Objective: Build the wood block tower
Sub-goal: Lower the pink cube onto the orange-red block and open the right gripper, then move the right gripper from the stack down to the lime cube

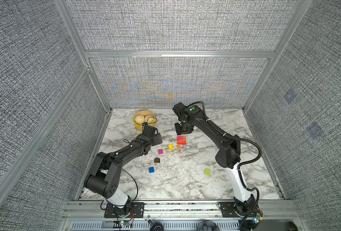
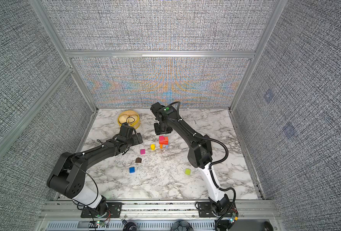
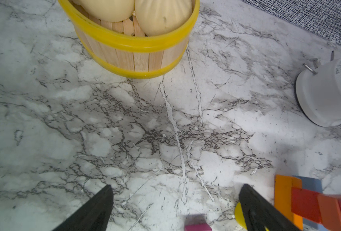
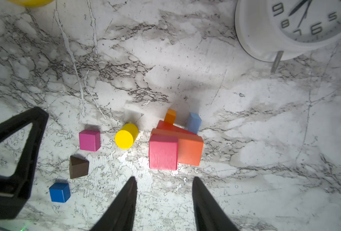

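The tower (image 1: 181,141) stands mid-table on an orange leg (image 4: 170,116) and a light-blue leg (image 4: 193,122), with a red brick, an orange brick (image 4: 190,150) and a pink-red cube (image 4: 163,152) on top. My right gripper (image 4: 164,180) hovers just behind and above it, open and empty, clear of the cube. My left gripper (image 3: 176,188) is open to the tower's left, nothing between its fingers. Loose wood blocks lie around: a yellow cylinder (image 1: 170,147), a magenta cube (image 1: 160,151), a brown house piece (image 1: 157,160), a blue cube (image 1: 151,169) and a green cube (image 1: 207,171).
A yellow steamer basket (image 1: 138,126) with buns sits at the back left, just beyond the left wrist. A white alarm clock (image 4: 285,26) stands behind the tower, hidden by the right arm in both top views. Fabric walls enclose the marble table (image 1: 185,184).
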